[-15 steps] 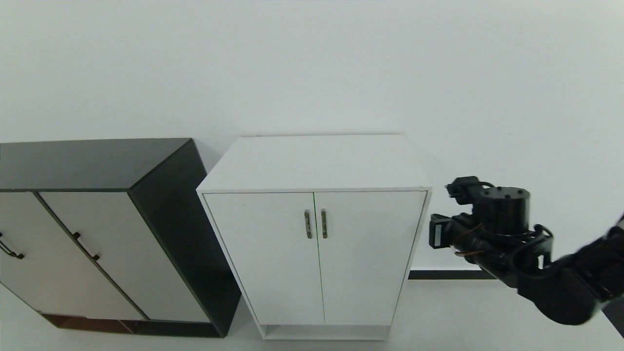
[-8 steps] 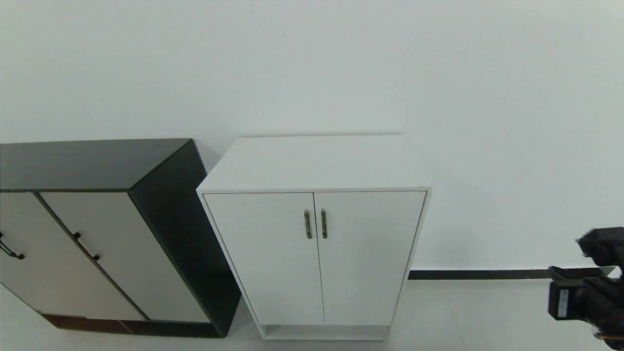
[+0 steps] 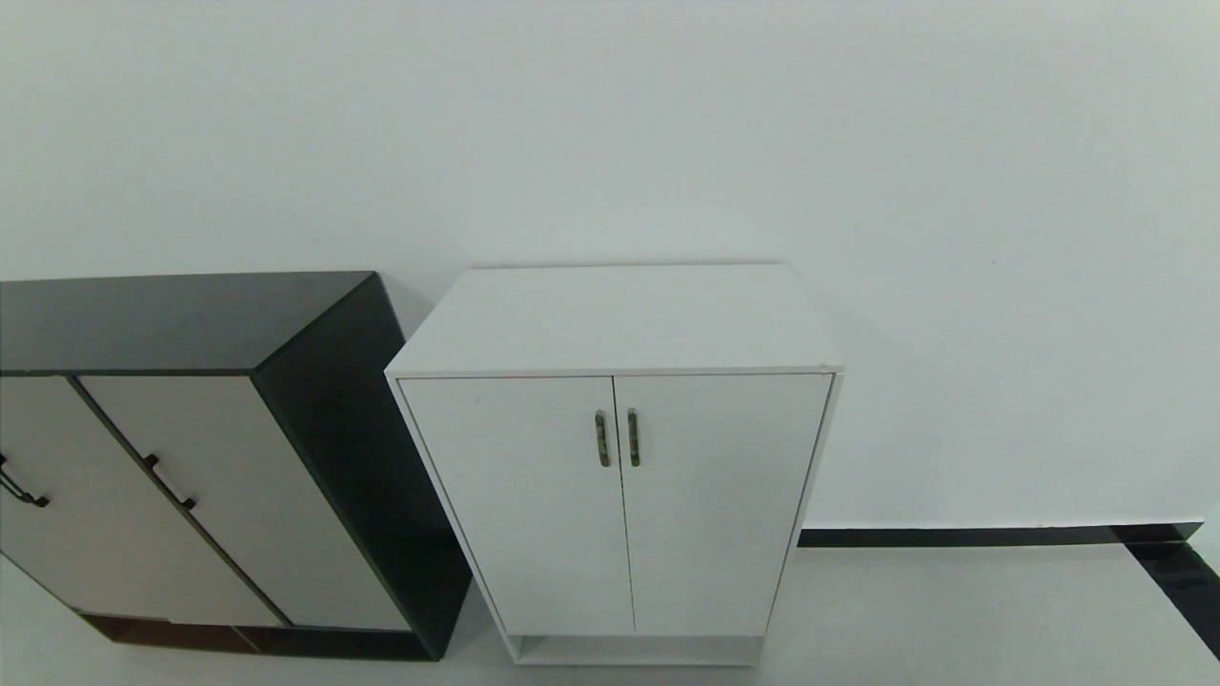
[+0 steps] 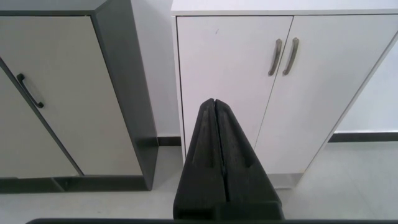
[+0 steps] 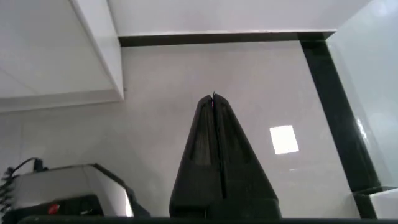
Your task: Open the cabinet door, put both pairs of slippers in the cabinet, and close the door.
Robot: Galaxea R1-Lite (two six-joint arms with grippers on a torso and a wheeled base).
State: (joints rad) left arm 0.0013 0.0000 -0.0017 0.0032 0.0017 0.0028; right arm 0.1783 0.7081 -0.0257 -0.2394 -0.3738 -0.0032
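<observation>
Head view: the white cabinet (image 3: 620, 324) stands on the floor against the wall, just beside a dark cabinet (image 3: 324, 429). Both its doors are closed, and two slim upright handles (image 3: 601, 438) sit side by side at the centre seam.

Left wrist view: my left gripper (image 4: 214, 109) is clenched on nothing and points at the cabinet front, well short of it.

Right wrist view: my right gripper (image 5: 213, 102) is also clenched and empty, over the floor (image 5: 261, 74) near the cabinet's lower corner.

I judge each door a rigid, light board swinging on outer hinges. The handle looks hard, smooth and perhaps slippery. I would pinch across the bar at mid-height and pull along the door's arc.
</observation>
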